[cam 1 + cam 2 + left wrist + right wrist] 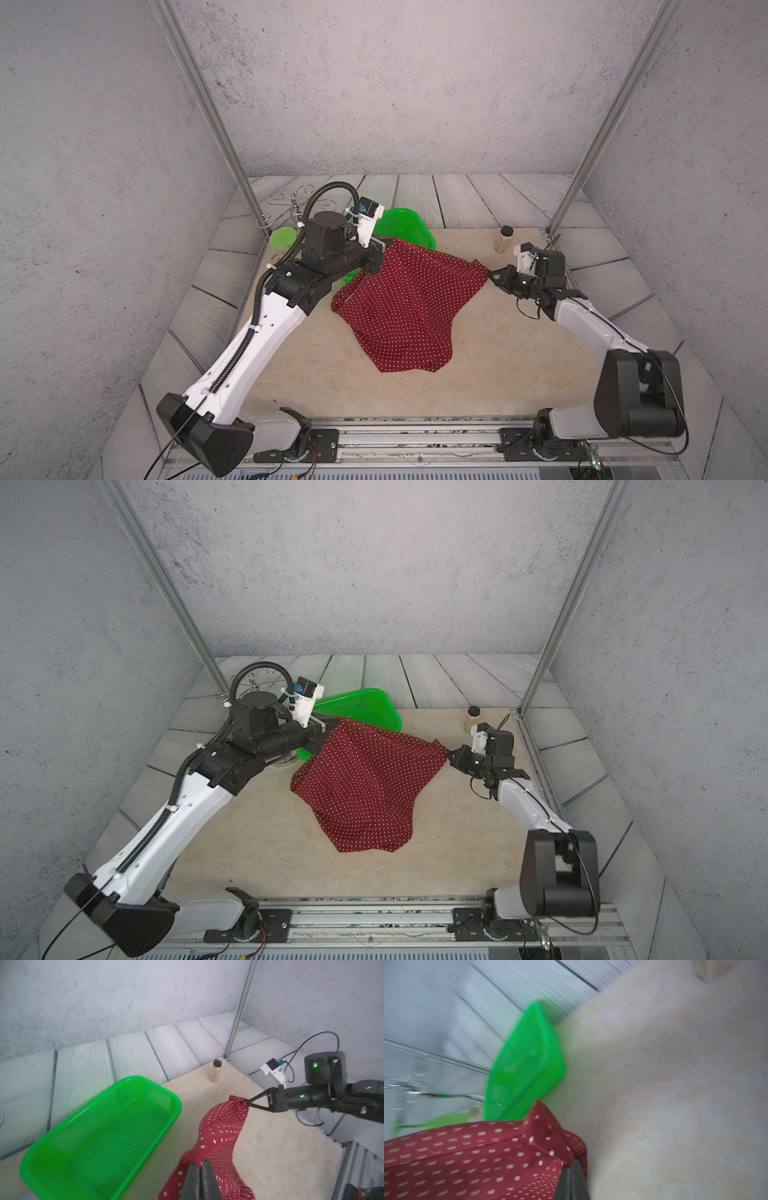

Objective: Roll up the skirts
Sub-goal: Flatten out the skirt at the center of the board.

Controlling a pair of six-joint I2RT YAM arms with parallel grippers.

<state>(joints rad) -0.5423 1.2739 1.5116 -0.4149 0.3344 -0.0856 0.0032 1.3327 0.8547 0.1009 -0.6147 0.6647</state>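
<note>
Both the left tool (200, 1165) and right tool (247, 1103) clamp tight on opposite corners of the polka-dot skirt (399, 307), over the bench (478, 374).

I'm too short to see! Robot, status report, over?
Both shut on polka-dot skirt corners: left tool, right tool. Skirt stretched between them, not rolled. Green basket close behind left tool.

Beige tabletop (498, 365) w/ green basket (405, 226), small jar (503, 242) (black lid) & lower part of skirt (399, 324).
</note>
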